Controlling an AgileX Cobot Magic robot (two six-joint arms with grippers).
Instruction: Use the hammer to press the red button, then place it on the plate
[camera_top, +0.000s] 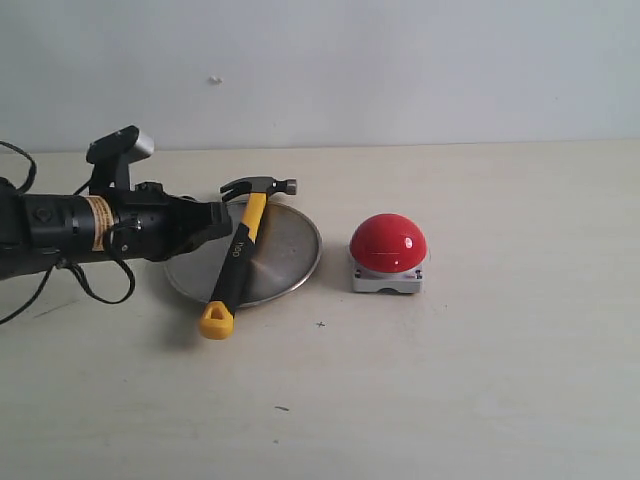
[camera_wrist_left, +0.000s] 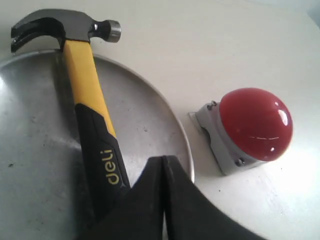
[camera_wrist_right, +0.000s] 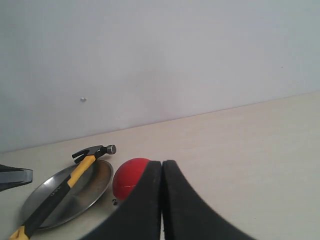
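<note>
The hammer (camera_top: 240, 248) lies across the silver plate (camera_top: 287, 250), dark head at the far rim and yellow end hanging over the near rim. The left wrist view shows the hammer (camera_wrist_left: 89, 105) on the plate (camera_wrist_left: 40, 150), with the red button (camera_wrist_left: 255, 122) beyond the rim. My left gripper (camera_top: 222, 221) hovers over the plate's left part, just left of the handle, shut and empty; its tips (camera_wrist_left: 164, 159) meet. The red button (camera_top: 388, 243) stands right of the plate. My right gripper (camera_wrist_right: 162, 163) is shut and empty, away from the button (camera_wrist_right: 129, 179).
The pale table (camera_top: 480, 380) stretches to the right and front of the button. A plain wall (camera_top: 400, 70) rises behind the table's far edge. The left arm's cables (camera_top: 95, 285) trail at the left edge.
</note>
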